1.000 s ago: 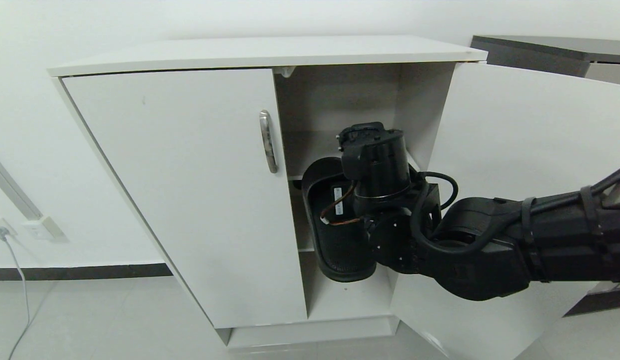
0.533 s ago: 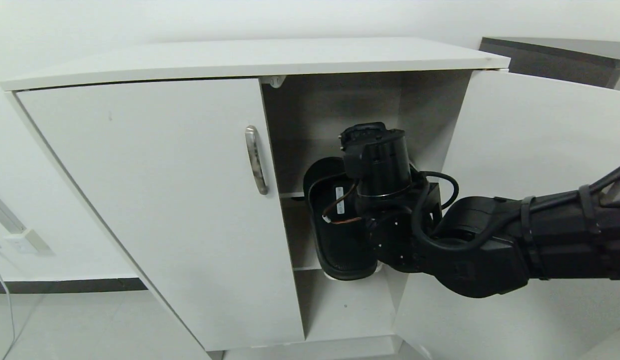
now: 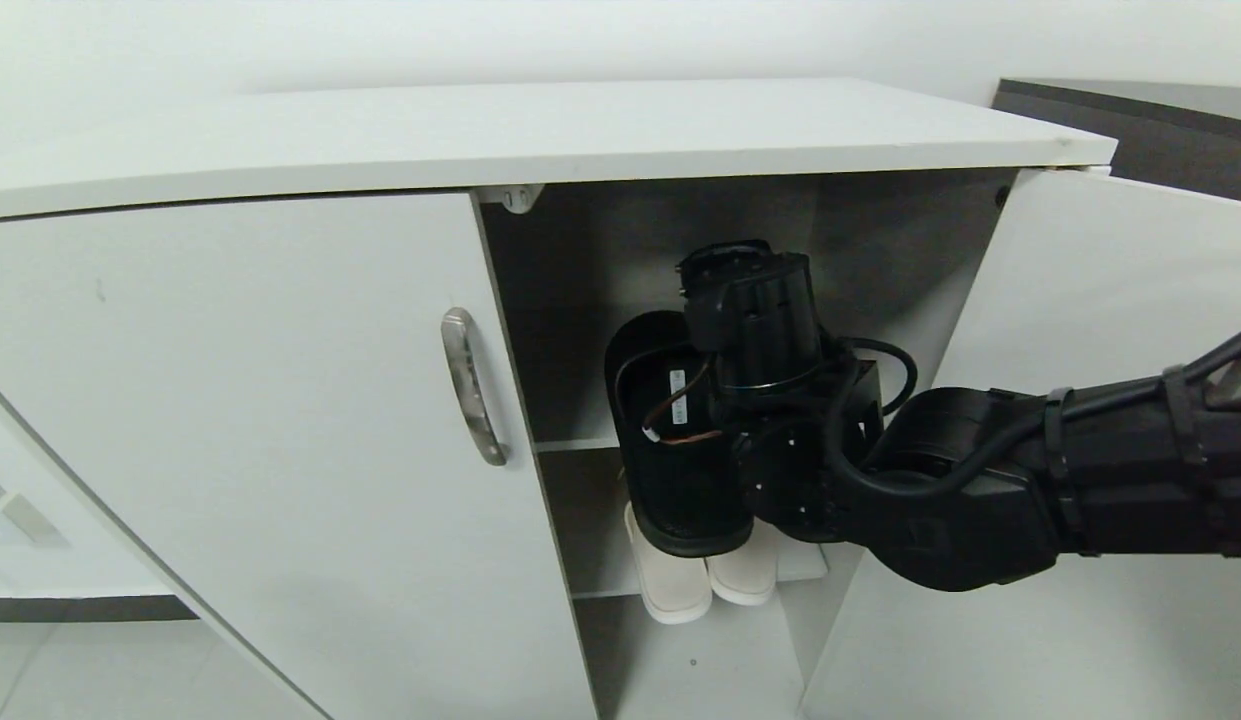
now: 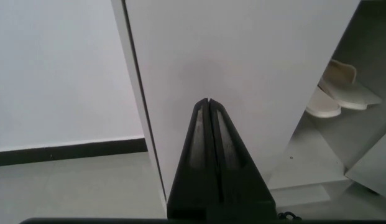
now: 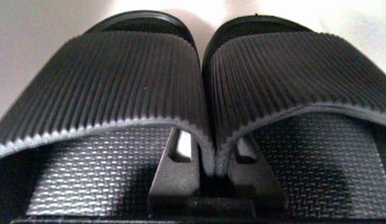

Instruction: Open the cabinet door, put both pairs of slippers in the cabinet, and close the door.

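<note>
Two black slippers (image 3: 680, 480) | right end effector (image 5: 208, 168) still clamped | cabinet (image 3: 540, 130) nearer

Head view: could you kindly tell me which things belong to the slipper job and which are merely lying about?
Job: white two-door cabinet, its open right door, black ribbed rubber slippers in the right gripper, white slippers on a shelf.
Lying about: dark grey-topped unit beside the cabinet, white box on the wall.
</note>
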Motion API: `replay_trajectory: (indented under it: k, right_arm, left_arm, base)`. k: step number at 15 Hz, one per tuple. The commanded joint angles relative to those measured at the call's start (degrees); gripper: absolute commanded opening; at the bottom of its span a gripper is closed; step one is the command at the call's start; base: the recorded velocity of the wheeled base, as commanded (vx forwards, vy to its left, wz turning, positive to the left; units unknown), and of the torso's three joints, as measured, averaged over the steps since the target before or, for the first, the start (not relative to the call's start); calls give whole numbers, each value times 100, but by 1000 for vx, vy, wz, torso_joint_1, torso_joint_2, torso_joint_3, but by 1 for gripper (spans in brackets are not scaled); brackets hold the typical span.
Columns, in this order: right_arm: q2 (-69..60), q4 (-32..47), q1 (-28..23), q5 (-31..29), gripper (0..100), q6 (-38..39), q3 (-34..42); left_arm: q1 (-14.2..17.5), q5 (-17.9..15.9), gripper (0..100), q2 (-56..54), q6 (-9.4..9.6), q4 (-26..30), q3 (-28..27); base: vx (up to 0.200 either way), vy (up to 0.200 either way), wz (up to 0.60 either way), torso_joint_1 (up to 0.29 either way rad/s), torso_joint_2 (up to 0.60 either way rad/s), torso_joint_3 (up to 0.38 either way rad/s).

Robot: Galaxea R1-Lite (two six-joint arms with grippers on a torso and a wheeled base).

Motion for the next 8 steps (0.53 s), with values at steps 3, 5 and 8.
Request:
replay_trajectory:
  k: [3,5,8]
  right_arm:
    - [478,627,-199,81,0,168,-998]
    - [671,1304,-278,345,0,502,-1630]
    - [1032,1884,-497,494,0,687,-2465]
  left_arm:
    - [6,1,0,7,2,1,1]
    - [-2,10,0,7,2,1,1]
    - [-2,10,0,7,2,1,1]
  base:
    - [0,0,0,0,0,0]
    - [0,0,0,0,0,0]
    - [0,0,0,0,0,0]
